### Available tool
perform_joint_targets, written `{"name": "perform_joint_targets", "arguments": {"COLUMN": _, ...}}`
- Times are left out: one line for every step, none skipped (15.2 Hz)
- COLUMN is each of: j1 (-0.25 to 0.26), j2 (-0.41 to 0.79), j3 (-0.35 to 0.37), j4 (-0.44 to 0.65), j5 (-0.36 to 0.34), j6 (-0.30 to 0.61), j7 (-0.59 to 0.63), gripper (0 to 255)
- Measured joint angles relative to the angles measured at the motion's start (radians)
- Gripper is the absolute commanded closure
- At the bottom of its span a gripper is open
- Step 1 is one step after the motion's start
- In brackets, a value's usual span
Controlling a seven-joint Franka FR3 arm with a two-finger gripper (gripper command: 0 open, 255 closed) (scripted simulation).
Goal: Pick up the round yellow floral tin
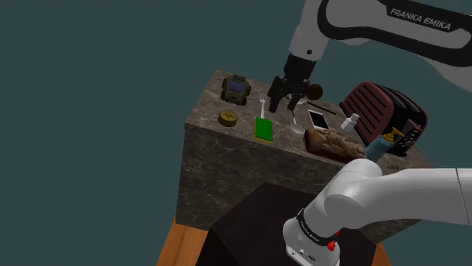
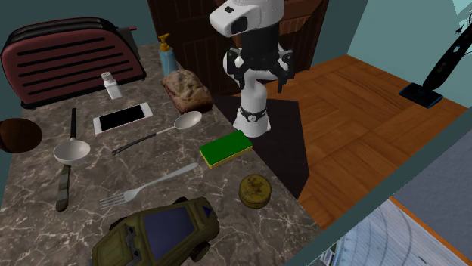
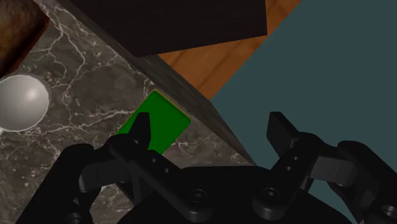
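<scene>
Domestic kitchen, by the look of it. Dark marbled stone counter (image 2: 38, 227) carries a red toaster (image 2: 72, 57), a loaf of bread (image 2: 187, 88), a fork (image 2: 147, 187), a spoon (image 2: 163, 130), a green-and-yellow sponge (image 2: 225, 148) and a blue pump bottle (image 2: 167, 57). Wood plank floor (image 2: 355, 128) alongside, teal walls (image 2: 393, 30). A long-handled floor tool (image 2: 442, 64) stands by the wall.

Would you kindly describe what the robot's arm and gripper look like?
The arm has rounded white links with dark joints, and white "FRANKA EMIKA" lettering on a dark band. The gripper is all black, with two blocky jaws.
</scene>
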State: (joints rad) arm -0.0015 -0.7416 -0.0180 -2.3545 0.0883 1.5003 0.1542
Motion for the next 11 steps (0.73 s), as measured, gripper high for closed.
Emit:
{"name": "perform_joint_targets", "arguments": {"j1": 0.000, "j2": 0.000, "j3": 0.000, "j4": 0.000, "j5": 0.000, "j6": 0.000, "j7": 0.000, "gripper": 0}}
{"name": "perform_joint_targets", "arguments": {"j1": -0.002, "j2": 0.025, "j3": 0.009, "j4": 0.012, "j5": 0.001, "j6": 0.006, "j7": 0.015, "gripper": 0}}
{"name": "perform_joint_targets", "arguments": {"j1": -0.006, "j2": 0.061, "j3": 0.018, "j4": 0.028, "j5": -0.001, "j6": 0.011, "j7": 0.035, "gripper": 0}}
{"name": "perform_joint_targets", "arguments": {"j1": -0.009, "j2": 0.108, "j3": 0.033, "j4": 0.049, "j5": 0.000, "j6": 0.022, "j7": 0.062, "gripper": 0}}
{"name": "perform_joint_targets", "arguments": {"j1": -0.012, "j2": 0.159, "j3": 0.048, "j4": 0.079, "j5": 0.000, "j6": 0.024, "j7": 0.094, "gripper": 0}}
{"name": "perform_joint_targets", "arguments": {"j1": -0.018, "j2": 0.207, "j3": 0.060, "j4": 0.102, "j5": -0.003, "j6": 0.029, "j7": 0.123, "gripper": 0}}
{"name": "perform_joint_targets", "arguments": {"j1": -0.023, "j2": 0.259, "j3": 0.071, "j4": 0.130, "j5": -0.007, "j6": 0.034, "j7": 0.151, "gripper": 0}}
{"name": "perform_joint_targets", "arguments": {"j1": -0.027, "j2": 0.311, "j3": 0.084, "j4": 0.157, "j5": -0.010, "j6": 0.040, "j7": 0.184, "gripper": 0}}
{"name": "perform_joint_targets", "arguments": {"j1": -0.030, "j2": 0.368, "j3": 0.096, "j4": 0.190, "j5": -0.014, "j6": 0.043, "j7": 0.218, "gripper": 0}}
{"name": "perform_joint_targets", "arguments": {"j1": -0.035, "j2": 0.418, "j3": 0.104, "j4": 0.218, "j5": -0.021, "j6": 0.044, "j7": 0.247, "gripper": 0}}
{"name": "perform_joint_targets", "arguments": {"j1": -0.036, "j2": 0.466, "j3": 0.115, "j4": 0.251, "j5": -0.025, "j6": 0.038, "j7": 0.283, "gripper": 0}}
